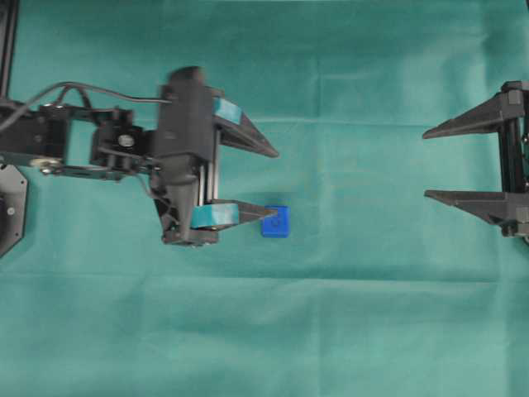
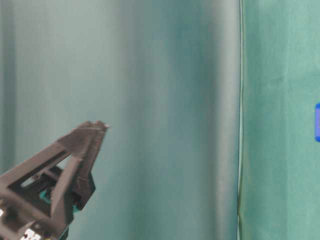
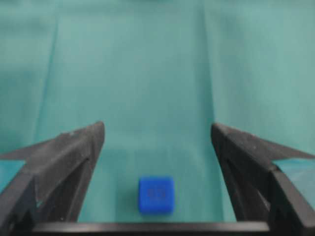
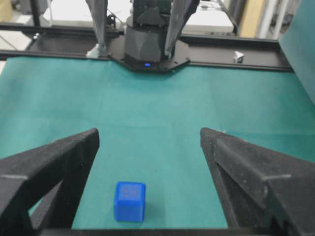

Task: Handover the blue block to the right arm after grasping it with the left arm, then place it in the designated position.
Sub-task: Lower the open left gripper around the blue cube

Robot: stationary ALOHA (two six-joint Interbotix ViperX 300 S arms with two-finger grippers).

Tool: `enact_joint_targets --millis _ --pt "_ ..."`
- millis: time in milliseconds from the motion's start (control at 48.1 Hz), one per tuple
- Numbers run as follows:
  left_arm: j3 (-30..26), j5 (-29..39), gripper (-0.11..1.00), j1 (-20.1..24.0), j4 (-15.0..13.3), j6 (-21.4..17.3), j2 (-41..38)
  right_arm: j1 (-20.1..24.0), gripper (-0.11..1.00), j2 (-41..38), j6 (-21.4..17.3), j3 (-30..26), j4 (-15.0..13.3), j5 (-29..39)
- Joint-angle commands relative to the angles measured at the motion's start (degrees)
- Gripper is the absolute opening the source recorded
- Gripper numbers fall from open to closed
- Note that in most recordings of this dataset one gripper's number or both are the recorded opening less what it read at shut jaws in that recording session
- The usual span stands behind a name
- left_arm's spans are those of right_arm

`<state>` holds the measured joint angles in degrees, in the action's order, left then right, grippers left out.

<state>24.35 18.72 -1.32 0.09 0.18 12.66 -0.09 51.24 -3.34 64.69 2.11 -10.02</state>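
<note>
The blue block lies on the green cloth near the centre. My left gripper, with teal-taped fingers, is open and empty and hangs above it. In the overhead view the block shows by the lower fingertip. In the left wrist view the block lies centred between the open fingers, untouched, and the gripper is above it. My right gripper, plain black, is open and empty at the right edge, far from the block. Its wrist view shows the block ahead on the cloth. The white square marks are not visible.
In the right wrist view a black arm base and a black frame rail stand at the far end of the cloth. The table-level view shows a dark gripper at lower left and a sliver of the block.
</note>
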Motion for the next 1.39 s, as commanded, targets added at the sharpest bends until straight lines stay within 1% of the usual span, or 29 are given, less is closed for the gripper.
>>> enact_joint_targets --millis 0,146,291,1373 --pt "-4.8 6.1 1.0 0.1 0.2 -0.2 -0.8 -0.1 0.94 -0.4 0.0 -1.6 0.0 -0.3" --pt "-8.8 13.9 1.0 0.1 0.3 -0.4 -3.0 -0.1 0.94 -0.7 0.0 -1.7 0.0 -0.3" --pt "-11.3 18.7 1.0 0.2 0.4 -0.5 -4.3 -0.1 0.94 -1.1 0.0 -1.7 0.0 -0.3" --pt "-11.1 19.0 1.0 0.2 0.4 -0.4 -4.3 -0.1 0.94 -1.3 0.0 -1.9 0.0 0.5"
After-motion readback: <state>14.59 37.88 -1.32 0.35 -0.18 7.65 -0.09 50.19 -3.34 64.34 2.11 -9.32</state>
